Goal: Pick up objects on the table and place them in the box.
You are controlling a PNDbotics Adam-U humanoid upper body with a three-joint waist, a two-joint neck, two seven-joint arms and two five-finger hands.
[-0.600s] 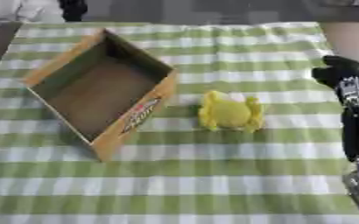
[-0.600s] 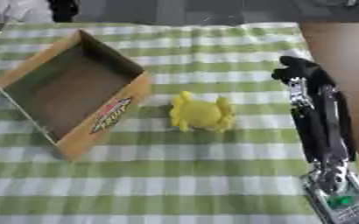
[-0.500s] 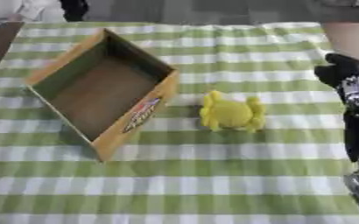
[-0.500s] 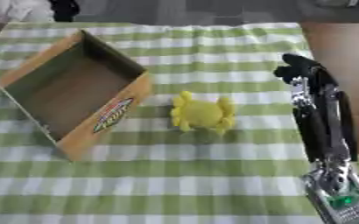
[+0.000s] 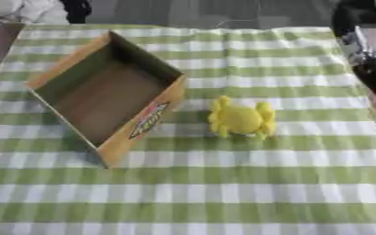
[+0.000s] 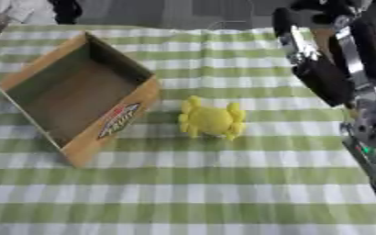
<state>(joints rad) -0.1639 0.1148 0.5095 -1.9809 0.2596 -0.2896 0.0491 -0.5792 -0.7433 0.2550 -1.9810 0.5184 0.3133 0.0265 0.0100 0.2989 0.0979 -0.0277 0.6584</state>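
One yellow crab toy sits mid-frame, just right of the cardboard box. My right hand hangs upper right; fingers' state I cannot tell. Reaching carelessly could knock the toy away.

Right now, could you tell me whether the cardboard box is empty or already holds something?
Empty: the cardboard box shows only bare floor; the yellow toy lies outside it.

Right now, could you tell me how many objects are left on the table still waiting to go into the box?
1. A yellow toy lies on the checked cloth just right of the cardboard box, apart from it. The box looks empty, though its near wall hides part of the floor.
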